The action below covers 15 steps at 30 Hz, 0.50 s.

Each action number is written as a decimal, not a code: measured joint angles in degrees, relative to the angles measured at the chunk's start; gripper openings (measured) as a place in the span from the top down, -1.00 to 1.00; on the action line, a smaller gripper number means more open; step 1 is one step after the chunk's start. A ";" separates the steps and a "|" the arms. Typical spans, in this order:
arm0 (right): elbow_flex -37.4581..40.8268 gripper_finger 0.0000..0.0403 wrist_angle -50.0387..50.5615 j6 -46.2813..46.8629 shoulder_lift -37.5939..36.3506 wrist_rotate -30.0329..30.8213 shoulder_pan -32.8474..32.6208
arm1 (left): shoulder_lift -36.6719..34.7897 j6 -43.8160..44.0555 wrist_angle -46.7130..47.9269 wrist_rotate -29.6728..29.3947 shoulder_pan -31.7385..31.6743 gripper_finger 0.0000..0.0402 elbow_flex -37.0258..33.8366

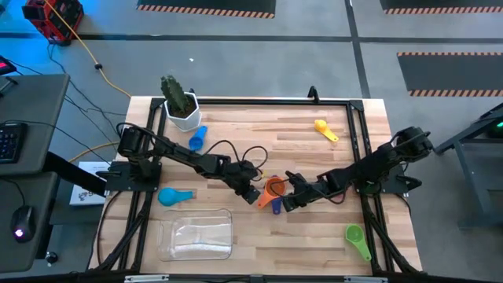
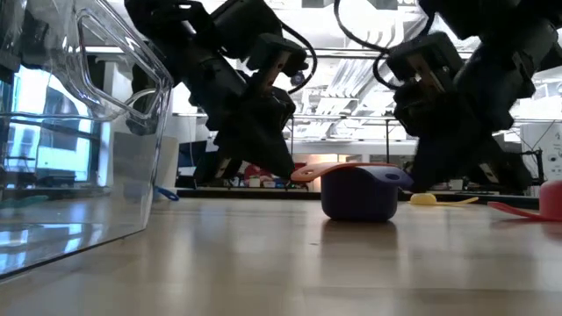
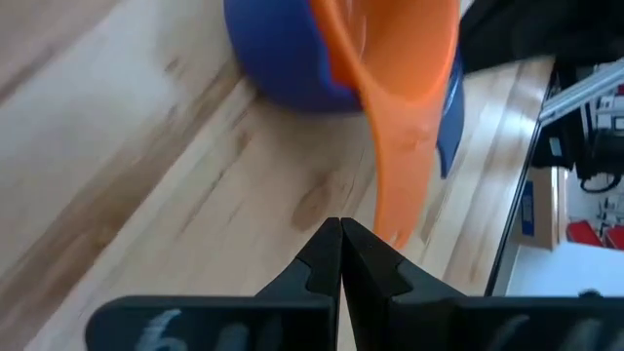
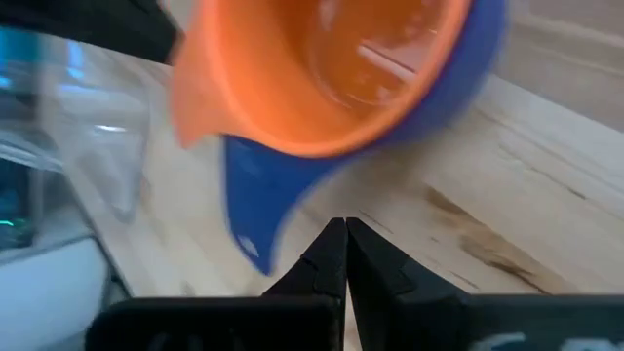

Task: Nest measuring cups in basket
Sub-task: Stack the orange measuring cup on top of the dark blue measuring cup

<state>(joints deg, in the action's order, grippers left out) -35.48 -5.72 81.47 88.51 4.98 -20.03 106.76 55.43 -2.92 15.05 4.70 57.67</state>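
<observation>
An orange measuring cup [image 1: 275, 187] sits nested in a dark blue one [image 2: 356, 197] at mid-table. The dark blue cup rests on its base. The orange handle [image 3: 400, 175] sticks out toward my left gripper [image 1: 255, 196], which is shut, its tips at that handle's free end. My right gripper [image 1: 288, 204] is also shut. It slants down just right of the pair, its tips [image 4: 344, 226] near the blue handle [image 4: 258, 210] and apart from it. The clear basket [image 1: 196, 234] stands at the near left with no cups in it. My left gripper comes slanting down from the table's left. Its shut fingertips [image 3: 341, 234] stand right beside the free end of the orange cup's handle [image 3: 395, 226]. I cannot tell whether they touch it.
Two light blue cups [image 1: 174, 196] [image 1: 196, 140] lie on either side of my left arm, a yellow cup [image 1: 326, 130] at the far right and a green one [image 1: 357, 240] at the near right. A white cactus pot [image 1: 181, 106] stands at the far left. A red cup [image 2: 549, 200] shows at the low view's edge.
</observation>
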 joint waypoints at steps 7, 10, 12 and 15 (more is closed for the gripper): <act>0.00 1.00 -1.40 0.22 0.00 2.26 0.01 | 0.00 -0.47 -1.56 -1.27 -0.03 1.00 0.00; 0.00 1.00 -1.42 1.61 -0.02 2.63 0.15 | 0.82 -0.47 -1.82 -1.44 0.34 1.00 0.00; 0.00 1.00 -1.51 2.61 -0.01 3.72 0.15 | 1.55 -0.35 -1.72 -1.39 0.58 1.00 0.00; 0.00 1.00 -2.26 3.86 -0.02 4.02 0.15 | 2.59 0.00 -3.23 -0.86 0.67 1.00 0.00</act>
<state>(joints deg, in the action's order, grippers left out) -35.48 -7.98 85.33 88.49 9.00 -19.88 109.35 55.43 -6.15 14.19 5.37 57.67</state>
